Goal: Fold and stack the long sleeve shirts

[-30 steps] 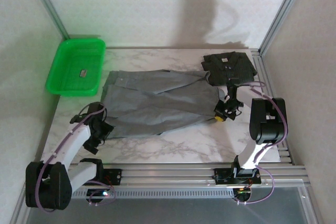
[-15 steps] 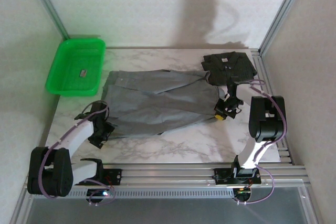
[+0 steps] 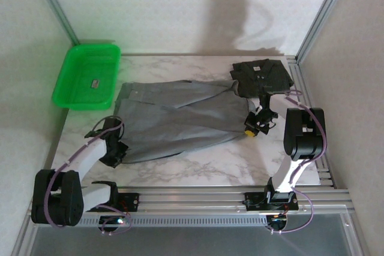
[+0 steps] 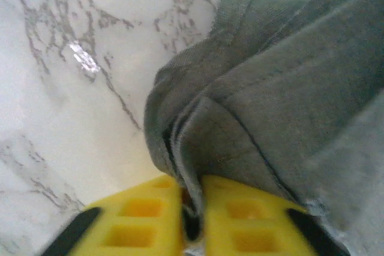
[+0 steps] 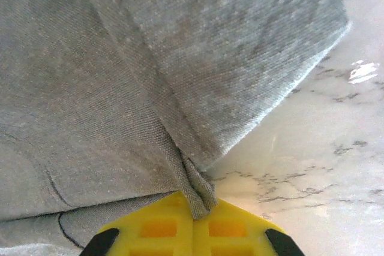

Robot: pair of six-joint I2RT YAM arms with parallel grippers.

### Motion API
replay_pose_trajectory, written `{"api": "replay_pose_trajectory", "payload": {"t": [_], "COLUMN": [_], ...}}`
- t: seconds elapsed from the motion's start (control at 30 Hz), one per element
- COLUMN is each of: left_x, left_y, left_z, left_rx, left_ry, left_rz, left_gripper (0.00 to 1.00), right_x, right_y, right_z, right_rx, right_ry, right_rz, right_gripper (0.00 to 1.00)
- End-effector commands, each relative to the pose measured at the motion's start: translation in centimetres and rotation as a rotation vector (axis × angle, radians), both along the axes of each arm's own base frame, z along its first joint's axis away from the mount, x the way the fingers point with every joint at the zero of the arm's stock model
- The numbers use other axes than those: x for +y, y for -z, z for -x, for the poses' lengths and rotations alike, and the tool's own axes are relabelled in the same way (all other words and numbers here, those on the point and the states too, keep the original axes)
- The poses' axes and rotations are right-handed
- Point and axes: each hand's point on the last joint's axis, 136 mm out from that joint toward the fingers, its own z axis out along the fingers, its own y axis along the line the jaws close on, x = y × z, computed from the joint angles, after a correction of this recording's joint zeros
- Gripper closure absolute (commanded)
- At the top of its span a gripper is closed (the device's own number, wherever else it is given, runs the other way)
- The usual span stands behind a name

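Left fingers (image 4: 138, 220), right fingers (image 5: 234, 229) pinching grey shirt (image 3: 180, 118) (opposite ends).

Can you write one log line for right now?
left gripper: shut on grey shirt | right gripper: shut on grey shirt | dark shirt: folded, far right

Top ext cam: fixed, high, behind arm bases; looks down + fwd over whole marble table (image 3: 216, 166); far off.
L wrist cam: v. close, looks past left gripper (image 4: 192, 202) at grey shirt (image 4: 288, 100), near-left corner.
R wrist cam: v. close, past right gripper (image 5: 195, 211), shirt's right edge.
Shared, all 3: grey shirt, marble table.
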Motion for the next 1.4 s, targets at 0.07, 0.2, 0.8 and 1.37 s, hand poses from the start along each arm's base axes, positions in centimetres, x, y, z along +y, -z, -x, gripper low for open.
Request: {"api": "replay_pose_trajectory", "payload": {"t": [0.07,0.2,0.8,1.37], "left_x": [0.6,0.6,-2.1,-1.2], "left_y": [0.7,-1.6,-7.4,-10.9], "left_z": [-1.6,-2.0,-8.2,-7.1], "left_rx": [-0.029,-0.057,-0.157,-0.15], "left_ry": [0.043,0.061,0.196,0.238], "left_rz": [-0.044,-0.046,0.118,0.126], "left_gripper": [1.0,1.0,1.0,1.0], "right_x": [-1.1,-0.8,0.1,-0.1], "right_y": [-0.1,-1.4,-7.6,-6.2], "right_z": [0.0,0.0,-5.5,-0.2], "right_rx": [0.005,0.002,-0.073,0.065], "right_ry": [-0.009,-0.013,-0.048,-0.066], "right_rz": [0.037,0.023,-0.029,-0.03], "right_gripper": [1.0,1.0,1.0,1.0]}}
